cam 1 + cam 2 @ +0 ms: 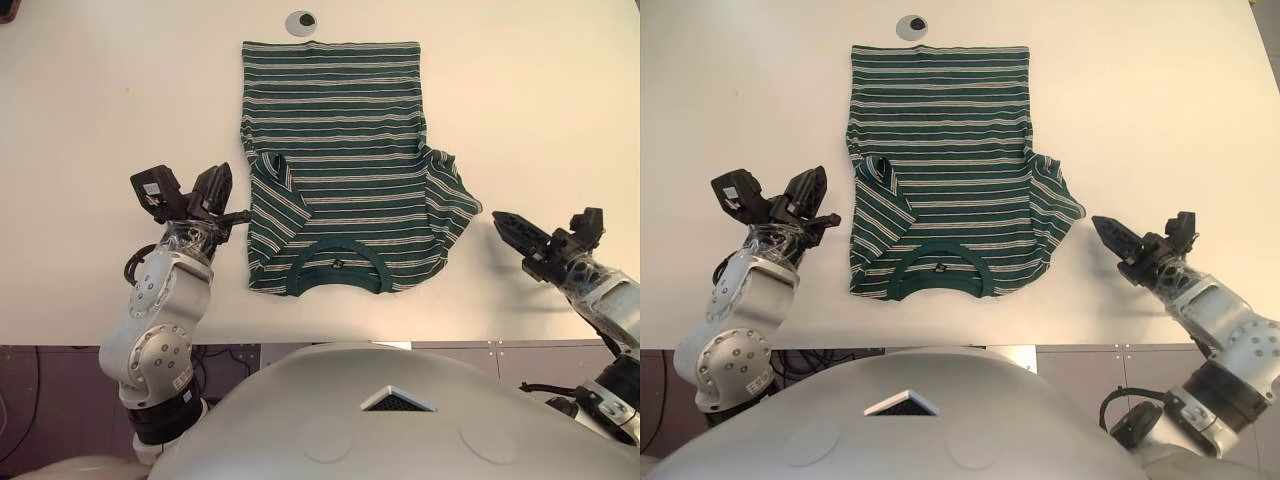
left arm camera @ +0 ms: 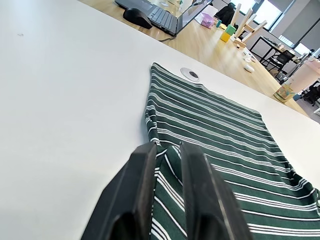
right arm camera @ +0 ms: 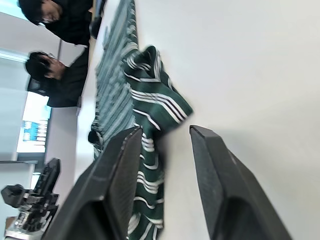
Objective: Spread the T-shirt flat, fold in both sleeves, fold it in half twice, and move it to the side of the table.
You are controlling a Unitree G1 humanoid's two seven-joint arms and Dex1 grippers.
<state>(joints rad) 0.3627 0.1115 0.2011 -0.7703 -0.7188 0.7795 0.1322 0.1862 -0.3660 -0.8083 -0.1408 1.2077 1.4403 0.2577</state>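
The white table has a green striped T-shirt in the middle, with the neck hole toward the robot. The left sleeve looks folded in. The right sleeve is bunched up. The left gripper sits just beside the shirt, jaws nearly together and empty. The right gripper is near the bunched sleeve, jaws partly open and empty. I think it should pinch that sleeve's outer edge, lift a little, and lay it smooth across.

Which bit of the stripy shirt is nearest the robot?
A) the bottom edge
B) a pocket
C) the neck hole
C: the neck hole lies at the T-shirt's near edge, while the bottom hem is on the far side.
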